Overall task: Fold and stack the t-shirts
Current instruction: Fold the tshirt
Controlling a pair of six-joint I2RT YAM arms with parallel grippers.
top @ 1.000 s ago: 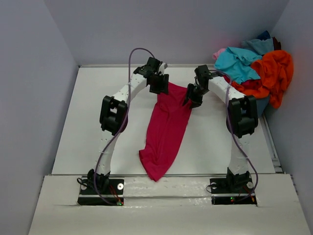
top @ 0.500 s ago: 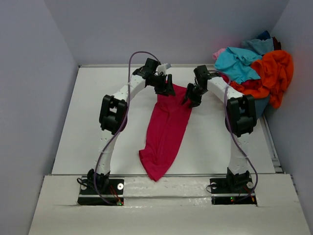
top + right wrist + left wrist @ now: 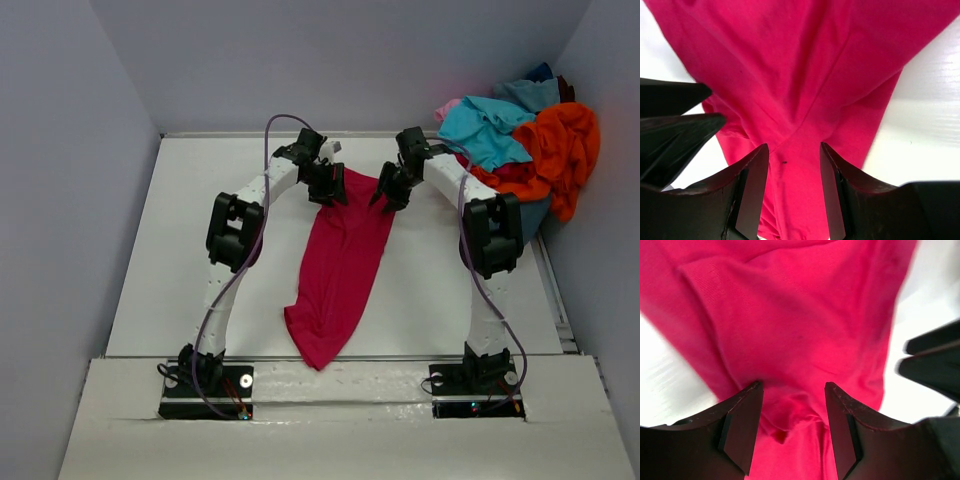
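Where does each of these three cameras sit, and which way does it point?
Top external: above and behind the arms, looking down at the table; both arms show whole, left gripper and right gripper at the crimson t-shirt, shirt pile far right.
Left wrist: on the left arm, facing down past its own fingers at the shirt.
Right wrist: the same on the right arm, its fingers showing.
Shared: both wrist views see that cloth and the other gripper at an edge.

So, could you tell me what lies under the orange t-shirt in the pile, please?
Red cloth and a bit of blue cloth stick out from beneath the orange t-shirt, with a turquoise t-shirt beside it. Anything deeper in the pile is covered and cannot be seen.
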